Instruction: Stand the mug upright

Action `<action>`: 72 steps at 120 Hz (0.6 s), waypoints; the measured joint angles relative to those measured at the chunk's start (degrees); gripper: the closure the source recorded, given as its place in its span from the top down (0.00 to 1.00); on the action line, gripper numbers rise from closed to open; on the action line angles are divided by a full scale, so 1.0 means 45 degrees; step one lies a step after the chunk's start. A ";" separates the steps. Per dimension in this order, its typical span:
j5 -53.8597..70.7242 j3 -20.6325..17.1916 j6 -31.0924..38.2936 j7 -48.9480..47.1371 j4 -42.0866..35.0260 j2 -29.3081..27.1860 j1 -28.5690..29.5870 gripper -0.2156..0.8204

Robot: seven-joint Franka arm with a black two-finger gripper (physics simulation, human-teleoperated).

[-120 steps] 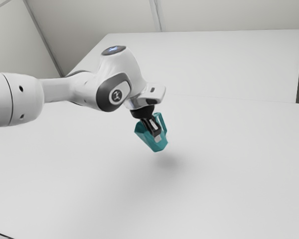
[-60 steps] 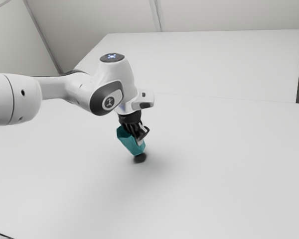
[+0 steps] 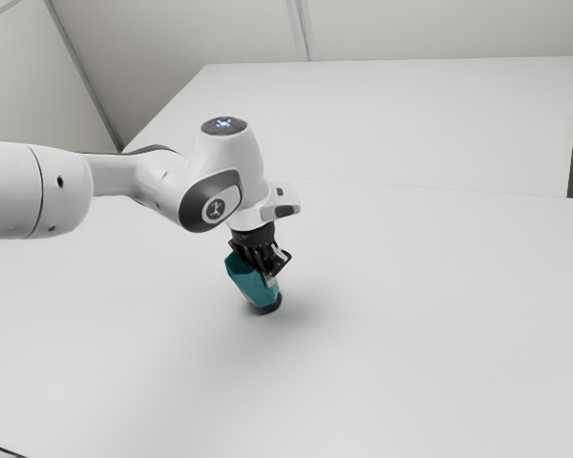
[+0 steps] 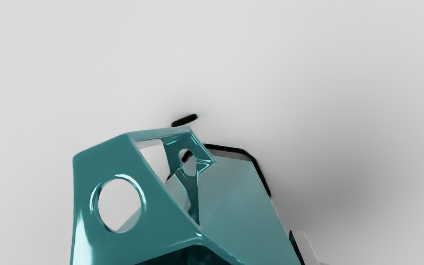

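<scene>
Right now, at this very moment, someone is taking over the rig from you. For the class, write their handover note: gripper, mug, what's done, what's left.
Gripper: shut on the mug.
Mug: base end down at the table, body tilted, top leaning toward the exterior view's left.
Done: mug gripped, base end lowest.
Left: probably straighten it, seat the base flat, then let go and back off.
</scene>
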 joint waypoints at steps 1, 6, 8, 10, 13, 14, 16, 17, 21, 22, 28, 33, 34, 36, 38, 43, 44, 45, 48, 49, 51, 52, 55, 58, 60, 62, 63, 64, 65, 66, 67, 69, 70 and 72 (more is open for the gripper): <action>0.0011 0.0000 0.0004 -0.0021 0.0000 0.0014 0.0000 0.04; 0.0059 0.0000 0.0028 -0.0119 0.0010 0.0090 -0.0007 0.04; 0.0075 0.0000 0.0041 -0.0157 0.0013 0.0108 -0.0009 0.04; 0.0088 0.0000 0.0055 -0.0193 0.0012 0.0121 -0.0011 0.04; 0.0108 0.0000 0.0075 -0.0246 0.0007 0.0134 -0.0013 0.04; 0.0122 0.0000 0.0083 -0.0263 0.0006 0.0137 -0.0013 0.04; 0.0153 0.0001 0.0098 -0.0295 0.0005 0.0145 -0.0014 0.04; 0.0174 0.0001 0.0106 -0.0310 0.0004 0.0149 -0.0015 0.04; 0.0236 0.0002 0.0134 -0.0355 0.0002 0.0157 -0.0016 0.07; 0.0246 0.0003 0.0140 -0.0364 0.0001 0.0160 -0.0016 0.08; 0.0285 0.0004 0.0171 -0.0411 0.0000 0.0170 -0.0017 0.14; 0.0306 0.0004 0.0191 -0.0447 0.0000 0.0183 -0.0015 0.21; 0.0309 0.0004 0.0195 -0.0456 0.0000 0.0188 -0.0013 0.23; 0.0314 0.0004 0.0202 -0.0475 0.0000 0.0195 -0.0009 0.26; 0.0320 0.0004 0.0208 -0.0497 0.0000 0.0201 -0.0005 0.30; 0.0332 0.0005 0.0221 -0.0551 0.0000 0.0198 -0.0001 0.39; 0.0334 0.0005 0.0223 -0.0561 0.0000 0.0198 0.0000 0.40; 0.0336 0.0005 0.0226 -0.0572 0.0000 0.0198 0.0000 0.42; 0.0341 0.0002 0.0232 -0.0603 0.0000 0.0185 0.0003 0.46; 0.0342 0.0002 0.0234 -0.0613 0.0000 0.0178 0.0002 0.47; 0.0345 0.0003 0.0236 -0.0633 -0.0001 0.0157 0.0002 0.50; 0.0346 0.0003 0.0237 -0.0642 -0.0001 0.0143 0.0002 0.51; 0.0349 0.0004 0.0237 -0.0671 -0.0001 0.0090 0.0002 0.54; 0.0352 -0.0001 0.0227 -0.0698 0.0001 -0.0007 0.0006 0.57; 0.0353 -0.0002 0.0214 -0.0716 0.0001 -0.0093 0.0005 0.58; 0.0354 -0.0005 0.0198 -0.0733 0.0000 -0.0190 0.0002 0.60; 0.0355 -0.0007 0.0190 -0.0741 0.0000 -0.0236 -0.0001 0.61; 0.0355 -0.0008 0.0181 -0.0750 0.0003 -0.0280 -0.0004 0.61; 0.0356 -0.0009 0.0170 -0.0759 0.0003 -0.0321 -0.0007 0.62; 0.0356 -0.0013 0.0156 -0.0767 0.0005 -0.0372 -0.0007 0.63; 0.0357 -0.0016 0.0140 -0.0775 0.0007 -0.0425 -0.0008 0.63; 0.0358 -0.0028 0.0102 -0.0791 0.0010 -0.0535 -0.0009 0.65; 0.0357 -0.0040 0.0077 -0.0799 0.0013 -0.0602 -0.0006 0.65; 0.0355 -0.0060 0.0027 -0.0815 0.0020 -0.0720 -0.0012 0.66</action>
